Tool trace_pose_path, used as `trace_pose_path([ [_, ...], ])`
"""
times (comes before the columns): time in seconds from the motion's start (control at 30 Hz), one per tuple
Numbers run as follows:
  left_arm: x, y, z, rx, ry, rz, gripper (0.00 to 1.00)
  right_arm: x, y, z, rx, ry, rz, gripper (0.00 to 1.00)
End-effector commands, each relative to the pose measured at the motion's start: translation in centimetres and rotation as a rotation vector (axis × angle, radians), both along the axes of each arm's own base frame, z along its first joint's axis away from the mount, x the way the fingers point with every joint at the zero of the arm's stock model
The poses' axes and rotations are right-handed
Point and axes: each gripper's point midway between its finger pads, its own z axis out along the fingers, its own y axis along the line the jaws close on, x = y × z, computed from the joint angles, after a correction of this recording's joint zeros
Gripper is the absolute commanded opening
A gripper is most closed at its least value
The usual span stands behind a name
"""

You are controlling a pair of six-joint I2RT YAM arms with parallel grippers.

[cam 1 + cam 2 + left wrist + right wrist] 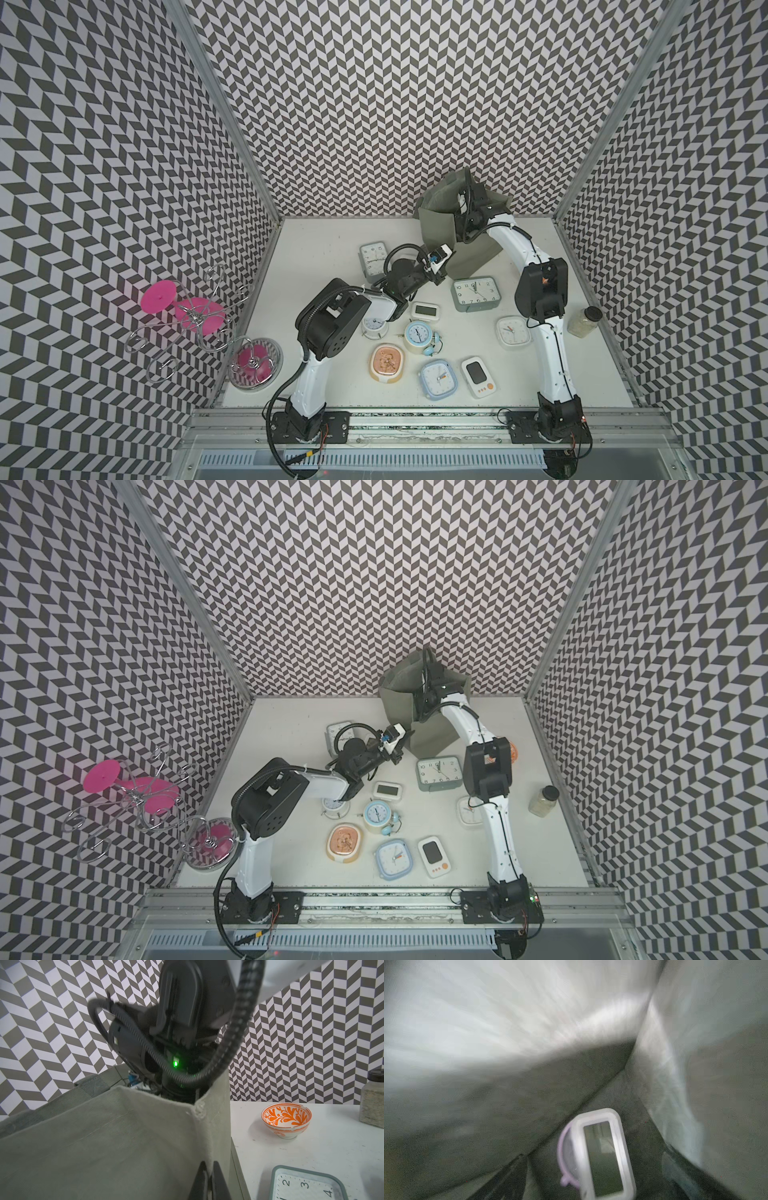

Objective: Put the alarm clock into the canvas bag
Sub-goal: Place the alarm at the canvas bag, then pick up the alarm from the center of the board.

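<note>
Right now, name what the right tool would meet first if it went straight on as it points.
Probably the white digital clock inside the canvas bag, just ahead; blur leaves depth unsure.

Walls [374, 104] are showing a dark grey and white chevron pattern, and the table [324, 249] is showing plain white. The canvas bag [436, 226], just right of centre, is showing grey-green outside and a paler lining inside. There the alarm clock [603, 1157] is showing a white case, a dark screen and lilac trim.

The large clock [475, 294] is showing a grey-green case and a white dial with black numerals. The twin-bell clock [417, 334] is showing pale blue. The digital clock [478, 377] is showing white with orange buttons.

The bowl [286, 1120] is carrying an orange leaf pattern on white. The jar [585, 322] is wearing a black lid. At left, the wire stand [195, 320] is gleaming silver around pink discs [160, 296].
</note>
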Motion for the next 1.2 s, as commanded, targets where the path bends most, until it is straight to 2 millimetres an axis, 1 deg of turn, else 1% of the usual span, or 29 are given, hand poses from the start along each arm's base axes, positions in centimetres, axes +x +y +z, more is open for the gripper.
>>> trace_pose_path([
  [0.0, 0.3, 0.0, -0.2, -0.02, 0.008, 0.002, 0.09, -2.4, 1.4, 11.0, 0.125, -0.172, 0.053, 1.0],
  [0.07, 0.4, 0.1, -0.2, -0.021, 0.008, 0.004, 0.09, -4.3, 1.3, 13.7, 0.159, -0.206, 0.056, 0.99],
  [0.17, 0.5, 0.1, -0.2, -0.025, 0.011, 0.007, 0.08, -7.7, 0.8, 16.9, 0.223, -0.253, 0.052, 0.99],
  [0.2, 0.5, 0.1, -0.2, -0.025, 0.012, 0.006, 0.08, -8.8, 0.5, 17.6, 0.237, -0.27, 0.045, 0.99],
  [0.23, 0.5, 0.1, -0.2, -0.025, 0.013, 0.006, 0.09, -9.9, -0.1, 17.7, 0.246, -0.284, 0.025, 0.99],
  [0.27, 0.5, 0.2, -0.2, -0.026, 0.013, 0.009, 0.09, -11.2, -0.8, 18.4, 0.259, -0.31, 0.0, 0.99],
  [0.37, 0.5, 0.3, -0.2, -0.024, 0.01, 0.011, 0.09, -15.2, -3.4, 18.2, 0.272, -0.348, -0.083, 0.99],
  [0.4, 0.5, 0.3, -0.2, -0.025, 0.012, 0.013, 0.09, -16.8, -4.2, 17.9, 0.275, -0.351, -0.105, 0.99],
  [0.47, 0.5, 0.3, -0.1, -0.025, 0.01, 0.015, 0.09, -19.5, -5.4, 16.7, 0.276, -0.344, -0.131, 0.99],
  [0.53, 0.4, 0.4, 0.0, -0.027, 0.01, 0.015, 0.09, -22.2, -7.0, 14.4, 0.26, -0.309, -0.187, 0.99],
  [0.63, 0.4, 0.5, 0.0, -0.027, 0.01, 0.018, 0.09, -25.5, -9.0, 10.0, 0.208, -0.202, -0.267, 0.99],
  [0.73, 0.3, 0.5, 0.0, -0.028, 0.012, 0.016, 0.09, -28.2, -10.4, 6.1, 0.157, -0.088, -0.331, 0.99],
  [0.83, 0.3, 0.4, 0.1, -0.032, 0.016, 0.012, 0.09, -30.3, -10.8, 3.0, 0.117, 0.027, -0.334, 0.99],
  [0.93, 0.2, 0.4, 0.0, -0.033, 0.021, 0.01, 0.09, -32.0, -11.2, 0.5, 0.072, 0.137, -0.34, 1.0],
  [1.07, 0.2, 0.4, 0.0, -0.041, 0.025, 0.007, 0.09, -33.6, -11.6, -2.3, 0.035, 0.26, -0.37, 0.99],
  [1.1, 0.1, 0.4, -0.1, -0.041, 0.028, 0.005, 0.09, -33.8, -11.4, -2.7, 0.045, 0.272, -0.365, 0.99],
  [1.17, 0.1, 0.4, 0.0, -0.043, 0.028, 0.006, 0.09, -34.0, -11.2, -2.9, 0.075, 0.27, -0.381, 0.99],
])
